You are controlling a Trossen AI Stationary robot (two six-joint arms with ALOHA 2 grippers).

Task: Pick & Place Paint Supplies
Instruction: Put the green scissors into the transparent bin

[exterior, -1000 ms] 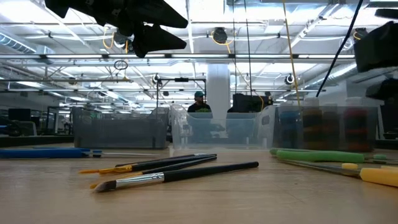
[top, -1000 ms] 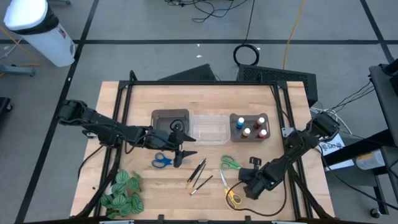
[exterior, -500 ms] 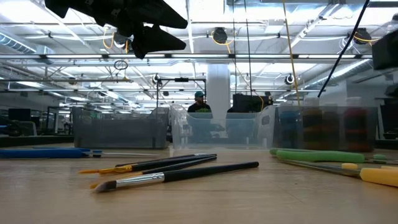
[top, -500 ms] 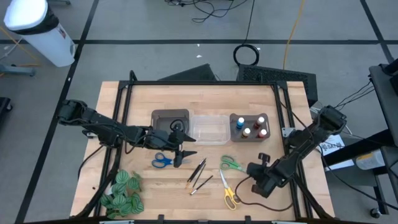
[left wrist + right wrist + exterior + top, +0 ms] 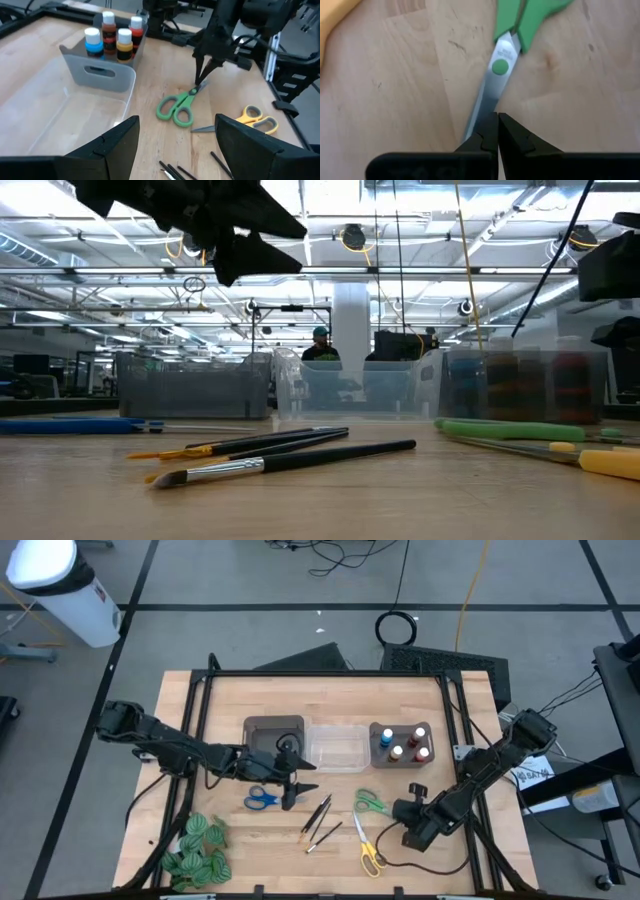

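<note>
Green scissors (image 5: 368, 803) lie flat on the wooden table, with my right gripper (image 5: 395, 812) shut and pointing down at their blades (image 5: 487, 97). Nearer the front edge lie yellow scissors (image 5: 372, 858). Blue scissors (image 5: 260, 798) lie left of centre, and my left gripper (image 5: 298, 793) hangs open in the air above and beside them, holding nothing. Thin dark paintbrushes (image 5: 318, 822) lie between the scissors. Paint bottles (image 5: 403, 745) stand upright in a grey bin (image 5: 100, 75). My right gripper (image 5: 497, 120) has its shut fingertips at the green scissors' blades (image 5: 197, 90), between the pivot (image 5: 500, 66) and the points. It comes from above, slanting down. I cannot tell whether the tips touch the metal. The scissors lie flat on the table.
A clear bin (image 5: 335, 745) and a second grey bin (image 5: 273, 732) stand in a row with the bottle bin at the table's middle. A green striped leafy bunch (image 5: 195, 852) lies at the front left corner. A person shows far behind the table in the low view.
My right gripper has moved from beside the yellow scissors toward the table's far edge, to the green scissors' blades, staying shut. No object has moved.
</note>
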